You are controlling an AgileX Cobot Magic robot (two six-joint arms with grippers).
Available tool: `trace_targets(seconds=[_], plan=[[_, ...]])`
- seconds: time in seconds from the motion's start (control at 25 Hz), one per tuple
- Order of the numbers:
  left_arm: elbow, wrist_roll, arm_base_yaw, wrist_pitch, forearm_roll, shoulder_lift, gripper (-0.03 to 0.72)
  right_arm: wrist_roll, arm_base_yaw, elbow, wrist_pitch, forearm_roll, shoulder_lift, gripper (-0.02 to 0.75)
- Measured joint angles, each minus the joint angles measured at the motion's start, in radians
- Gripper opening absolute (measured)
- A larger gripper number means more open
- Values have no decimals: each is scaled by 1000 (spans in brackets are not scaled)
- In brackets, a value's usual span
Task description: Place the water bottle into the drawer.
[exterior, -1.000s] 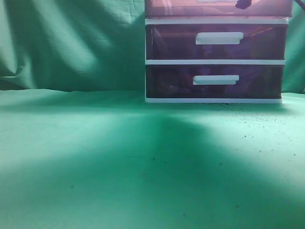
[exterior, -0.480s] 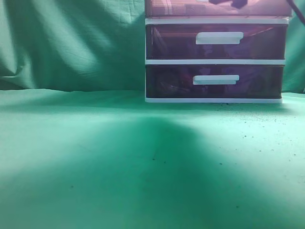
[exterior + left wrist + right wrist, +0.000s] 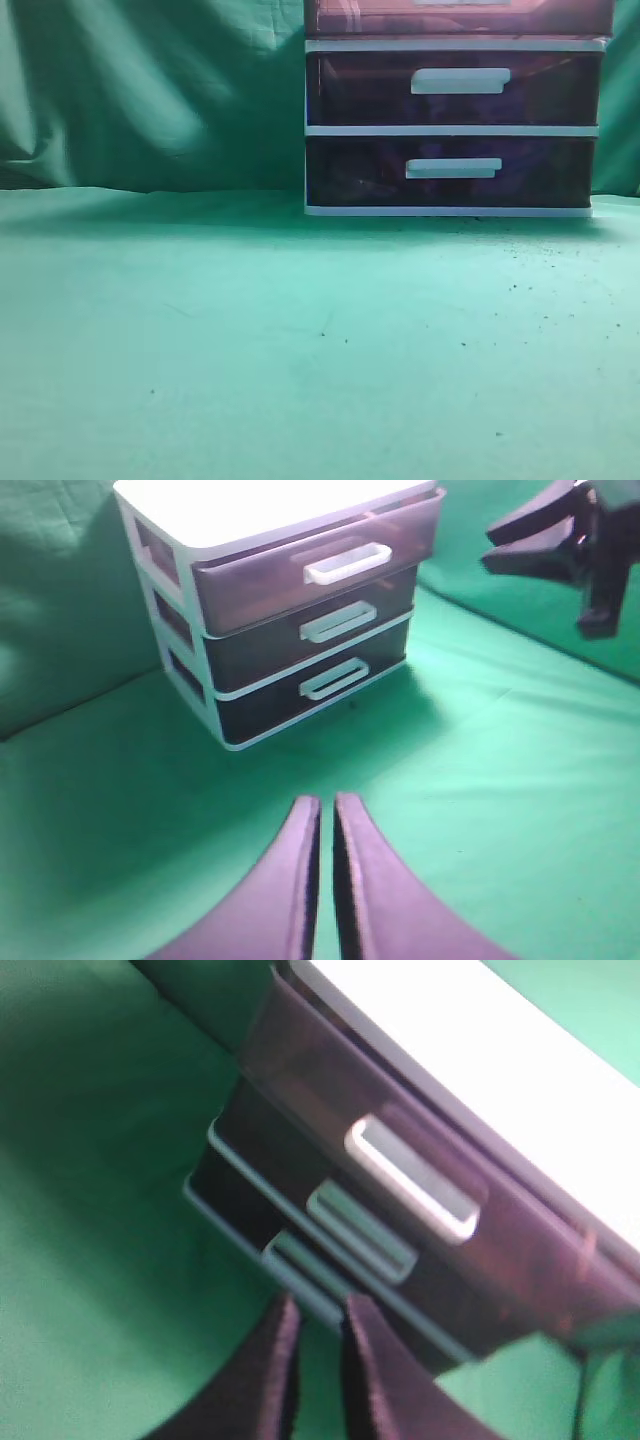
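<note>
My left pincer [image 3: 326, 825] nearly closed, empty, high above green cloth [image 3: 480, 810]. Reddish translucent plastic drawer with white handle [image 3: 330, 560] at 12 o'clock, slightly protruding. Right pincer [image 3: 318, 1335] narrow, empty; its wrist view blurred. Exterior view shows neither pincer.

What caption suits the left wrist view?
Shut left gripper faces the white-framed three-drawer unit, its reddish translucent top drawer slightly out.
</note>
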Motion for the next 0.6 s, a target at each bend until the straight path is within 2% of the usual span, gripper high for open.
trace_targets(seconds=[0.04, 0.16, 0.36, 0.6], plan=[[60, 2, 0, -23, -9, -47, 0, 49, 7, 0, 60, 14, -44, 112], [229, 2, 0, -89, -13, -215, 0, 140, 7, 0, 202, 68, -165, 0], [483, 2, 0, -199, -14, -445, 0, 173, 7, 4, 298, 172, -361, 0], [697, -77, 0, -287, -15, -679, 0, 166, 7, 177, 222, 259, -615, 0]])
